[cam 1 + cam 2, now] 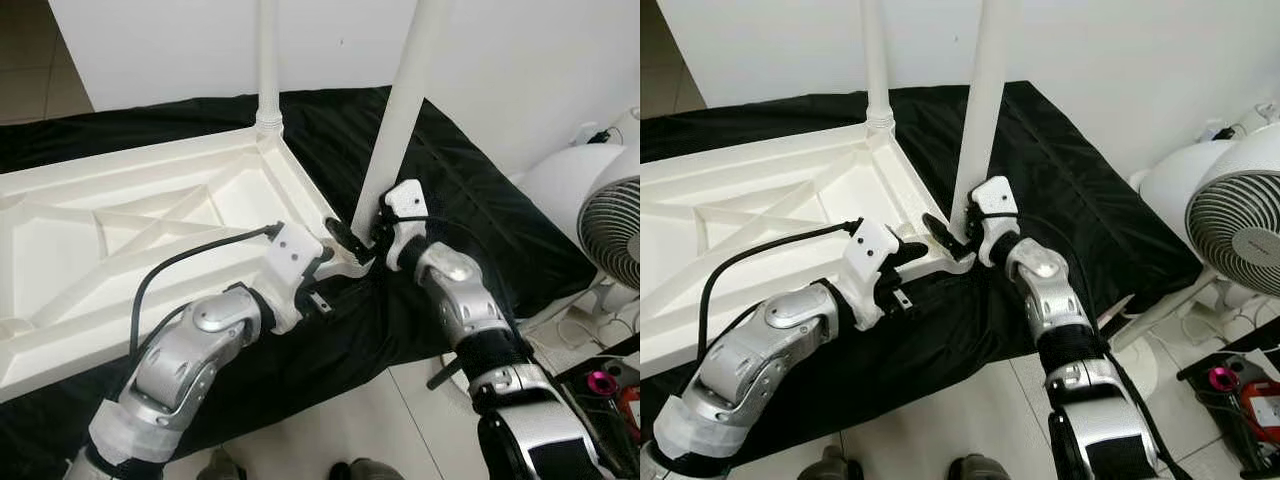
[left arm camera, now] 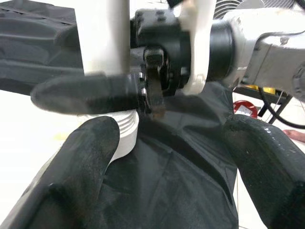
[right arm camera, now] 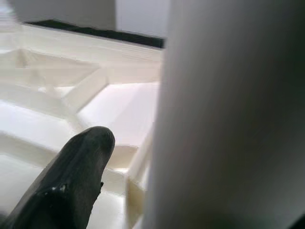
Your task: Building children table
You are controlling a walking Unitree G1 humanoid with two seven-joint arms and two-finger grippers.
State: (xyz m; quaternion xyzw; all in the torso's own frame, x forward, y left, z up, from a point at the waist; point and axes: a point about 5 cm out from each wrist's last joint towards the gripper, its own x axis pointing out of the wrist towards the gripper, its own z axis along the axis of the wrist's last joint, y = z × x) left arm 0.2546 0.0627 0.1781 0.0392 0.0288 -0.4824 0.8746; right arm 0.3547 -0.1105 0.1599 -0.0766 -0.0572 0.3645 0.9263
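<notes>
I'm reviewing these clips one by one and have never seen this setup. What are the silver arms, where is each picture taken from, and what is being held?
The silver arms belong to a humanoid robot. The two wide pictures come from cameras in its head, looking down; the two close ones come from cameras on its wrists.

An upside-down white plastic children's table top lies on a black cloth. One white round leg already stands in the far corner.

The right claw grips a second white leg near its base, at the near corner. The left claw sits open beside that corner, one finger against the leg's threaded end.

A white fan stands to the right.
</notes>
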